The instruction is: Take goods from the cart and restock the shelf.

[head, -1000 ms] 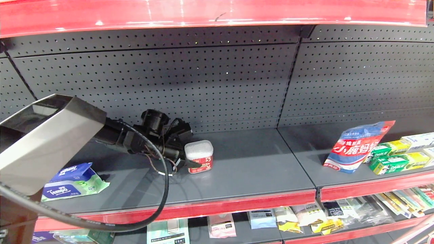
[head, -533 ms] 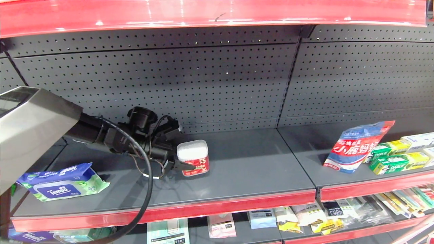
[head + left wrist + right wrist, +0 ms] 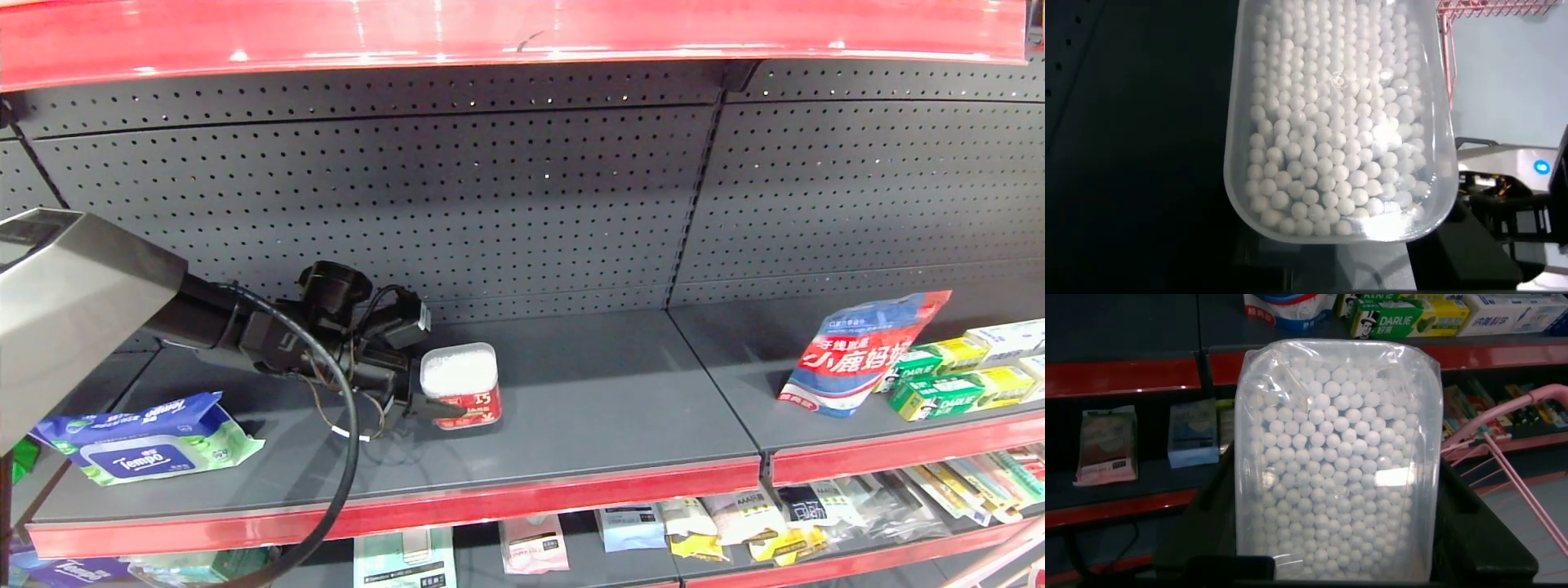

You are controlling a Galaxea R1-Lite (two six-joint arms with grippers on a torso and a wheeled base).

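Observation:
A small clear jar of white beads with a red label sits low over the grey middle shelf, left of centre. My left gripper is shut on it, one dark finger lying across its front. The left wrist view looks straight down on this bead jar. A second bead jar is held close before the right wrist camera with dark gripper parts on both sides of it, in front of the shelves.
A blue and green wipes pack lies at the shelf's left end. A red and blue bag and green toothpaste boxes stand at the right. Packets fill the lower shelf. A pink cart frame is beside me.
My left arm has drawn back to the left, carrying the bead jar a little leftward along the shelf. The wipes pack is now uncovered.

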